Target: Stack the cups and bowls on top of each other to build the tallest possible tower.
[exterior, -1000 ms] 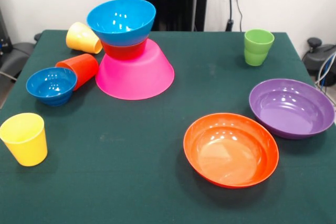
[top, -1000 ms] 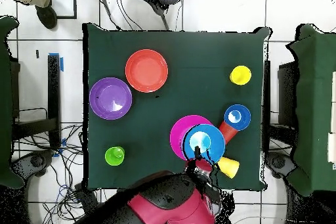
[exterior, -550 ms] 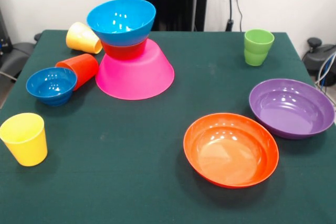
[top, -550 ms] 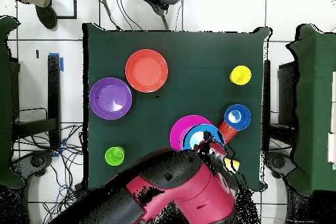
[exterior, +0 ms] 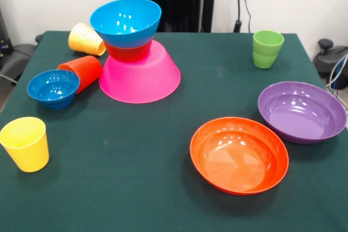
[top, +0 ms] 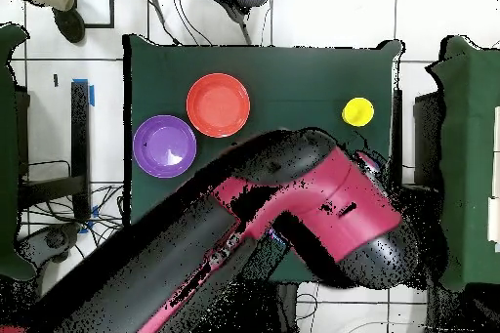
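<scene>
- Nearest on the tabletop [exterior: 163,188]: the upright yellow cup [exterior: 25,143] and wide orange bowl [exterior: 239,154].
- Farther back, the tower [exterior: 136,52] stands: pink bowl [exterior: 140,77] overturned, blue bowl [exterior: 125,22] on top.
- Overhead, the red arm [top: 312,202] hides the tower.
- The tool's state cannot be told.

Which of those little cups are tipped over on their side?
Two: the orange-red cup lying against the small blue bowl, and the yellow cup behind the pink bowl. The other yellow cup and the green cup stand upright.
</scene>
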You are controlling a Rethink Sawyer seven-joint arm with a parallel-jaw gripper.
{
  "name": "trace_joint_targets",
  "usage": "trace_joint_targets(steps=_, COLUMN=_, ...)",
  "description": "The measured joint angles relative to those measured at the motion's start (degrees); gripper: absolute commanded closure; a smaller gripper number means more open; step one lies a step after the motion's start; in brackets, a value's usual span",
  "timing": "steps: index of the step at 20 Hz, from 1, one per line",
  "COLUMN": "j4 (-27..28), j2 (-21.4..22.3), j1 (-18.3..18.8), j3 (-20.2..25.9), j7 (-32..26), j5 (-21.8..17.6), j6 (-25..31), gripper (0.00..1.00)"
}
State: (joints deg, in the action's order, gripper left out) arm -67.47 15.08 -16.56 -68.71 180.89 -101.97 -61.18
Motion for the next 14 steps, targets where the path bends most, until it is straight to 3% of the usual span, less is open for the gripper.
trace_joint_targets(steps=7, j4=8.96, j2=-3.64, j1=4.75, j3=-0.07, j7=0.39, j5=-0.08, j6=-0.01, gripper=0.00)
trace_joint_targets(steps=14, j4=14.32, j2=-6.53, j1=7.40, j3=-0.07, j7=0.39, j5=-0.06, j6=-0.89, gripper=0.00)
